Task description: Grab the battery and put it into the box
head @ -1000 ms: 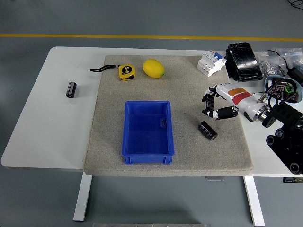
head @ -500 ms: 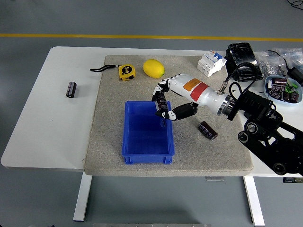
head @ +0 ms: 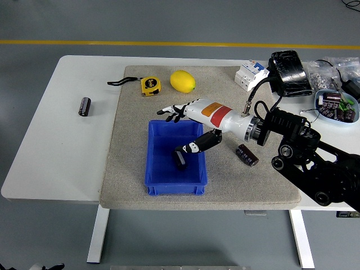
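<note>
over the blue box the right hand is spread wide; a battery lies inside; no writing is readable.

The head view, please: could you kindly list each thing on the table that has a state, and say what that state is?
Right hand: open, fingers spread over the box, holding nothing.
Blue box: upright, one battery inside.
Battery in box: lying on the box floor, just below the thumb.
Battery on mat: lying right of the box.
Battery on bare table: lying far left.
Tape measure: closed, strap out.
Lemon: whole.
</note>
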Robot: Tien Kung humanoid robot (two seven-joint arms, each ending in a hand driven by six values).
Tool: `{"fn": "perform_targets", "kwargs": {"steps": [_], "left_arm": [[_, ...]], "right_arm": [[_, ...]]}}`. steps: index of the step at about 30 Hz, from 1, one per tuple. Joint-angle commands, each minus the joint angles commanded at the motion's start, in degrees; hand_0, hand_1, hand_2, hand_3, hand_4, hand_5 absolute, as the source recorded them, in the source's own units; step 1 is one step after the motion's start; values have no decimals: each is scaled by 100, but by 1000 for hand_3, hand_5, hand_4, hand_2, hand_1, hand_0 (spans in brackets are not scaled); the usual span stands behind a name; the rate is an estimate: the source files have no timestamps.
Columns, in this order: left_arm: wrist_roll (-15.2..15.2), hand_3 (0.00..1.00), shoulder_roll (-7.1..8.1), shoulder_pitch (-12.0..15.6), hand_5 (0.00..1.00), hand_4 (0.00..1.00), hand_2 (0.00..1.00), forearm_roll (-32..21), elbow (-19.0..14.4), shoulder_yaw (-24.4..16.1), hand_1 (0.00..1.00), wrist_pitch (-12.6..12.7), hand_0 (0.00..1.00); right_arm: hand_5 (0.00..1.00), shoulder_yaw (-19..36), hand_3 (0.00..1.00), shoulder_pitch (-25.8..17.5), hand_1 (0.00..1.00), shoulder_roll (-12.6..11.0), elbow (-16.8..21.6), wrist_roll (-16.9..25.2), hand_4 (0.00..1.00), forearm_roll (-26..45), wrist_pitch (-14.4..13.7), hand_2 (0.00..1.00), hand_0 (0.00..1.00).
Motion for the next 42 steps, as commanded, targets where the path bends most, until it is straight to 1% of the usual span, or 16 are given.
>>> {"fn": "perform_targets", "kwargs": {"steps": [1, 4, 6, 7, 11, 12, 13, 18, 19, 20, 24, 25, 30, 31, 36, 42], "left_arm": [[9, 667, 1, 4, 751, 630, 524, 12, -3, -2, 506, -8, 491], [26, 667, 1, 15, 751, 630, 524, 37, -8, -10, 506, -21, 491], [37, 667, -1, 22, 751, 630, 524, 72, -9, -43, 506, -24, 491], [39, 665, -1, 27, 753, 632, 517, 84, -9, -55, 497, -26, 487], [42, 665, 0, 31, 753, 632, 517, 106, -7, -81, 497, -26, 487], [38, 665, 1, 30, 753, 632, 517, 87, -4, -68, 497, -21, 487], [32, 664, 3, 30, 753, 631, 514, 68, -2, -60, 495, -17, 485], [20, 664, 12, 39, 753, 631, 514, 49, 11, -89, 495, -3, 485], [19, 663, 13, 42, 755, 631, 510, 46, 12, -88, 492, -3, 483], [20, 663, 13, 45, 755, 631, 510, 46, 13, -87, 492, -4, 483], [25, 663, 10, 48, 755, 631, 510, 44, 14, -98, 492, -4, 483], [25, 663, 9, 48, 756, 630, 508, 42, 13, -98, 490, -4, 483], [36, 663, 4, 38, 756, 630, 508, 69, 7, -101, 490, -12, 483], [38, 665, -1, 39, 757, 629, 507, 67, 5, -104, 490, -9, 482], [51, 665, -10, 50, 757, 629, 507, 73, -1, -109, 490, -7, 482], [66, 665, -11, 47, 760, 629, 510, 126, -9, -142, 491, -17, 483]], "right_arm": [[296, 1, 998, -6, 808, -7, -5, 3, 984, 31, 8, 925, 844], [296, 22, 998, -43, 808, -42, -3, 1, 984, 44, 32, 925, 844], [296, 112, 998, -112, 808, -101, 19, 38, 984, 10, -24, 925, 844], [253, 177, 964, -156, 730, -143, 41, 61, 900, 2, -51, 823, 754], [253, 486, 964, -320, 730, -408, 132, 270, 900, -154, -214, 823, 754], [253, 557, 964, -346, 730, -529, 164, 354, 900, -266, -264, 823, 754], [259, 596, 874, -357, 701, -637, 185, 417, 915, -364, -302, 779, 709], [259, 485, 874, -352, 701, -1406, 260, 721, 915, -687, -568, 779, 709], [255, 432, 840, -353, 710, -1531, 270, 760, 928, -744, -623, 775, 725], [255, 342, 840, -355, 710, -1689, 283, 807, 928, -832, -710, 775, 725], [255, 15, 840, -323, 710, -2068, 251, 796, 928, -1236, -832, 775, 725], [246, -80, 844, -298, 745, -2122, 222, 759, 938, -1341, -826, 797, 771], [246, -412, 844, -185, 745, -2174, 55, 630, 938, -1648, -776, 797, 771], [239, -476, 850, -165, 764, -2168, 23, 624, 942, -1706, -800, 821, 793], [239, -884, 850, 10, 764, -2154, -135, 623, 942, -2029, -930, 821, 793], [226, -1281, 863, 180, 776, -2115, -280, 604, 951, -2140, -984, 835, 804]]}}
